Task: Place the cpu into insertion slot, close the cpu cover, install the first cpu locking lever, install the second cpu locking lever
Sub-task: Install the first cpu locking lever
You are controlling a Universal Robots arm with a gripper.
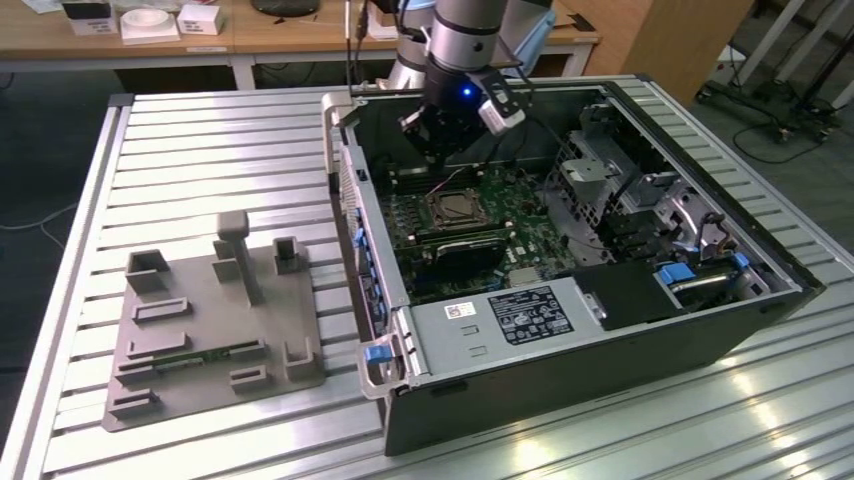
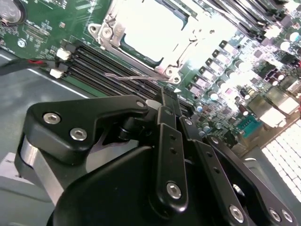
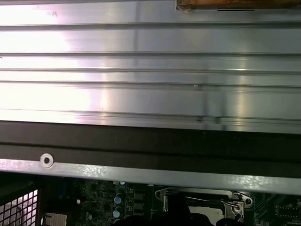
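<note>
Close beside the socket in the computer case, your gripper hangs with fingers pressed together, gripping nothing. You see the chip seated in that socket under its cover, with a thin lever alongside.

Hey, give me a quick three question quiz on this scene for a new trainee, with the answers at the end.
1. True or false: the grey moulded fixture plate lies on the ribbed metal table, outside the black computer case.
2. The black tool is nearest: A the green motherboard, B the fixture plate, C a wooden desk.
3. What colour is the light glowing on the grey robot arm?
Key: 1 true; 2 A; 3 blue.
</note>
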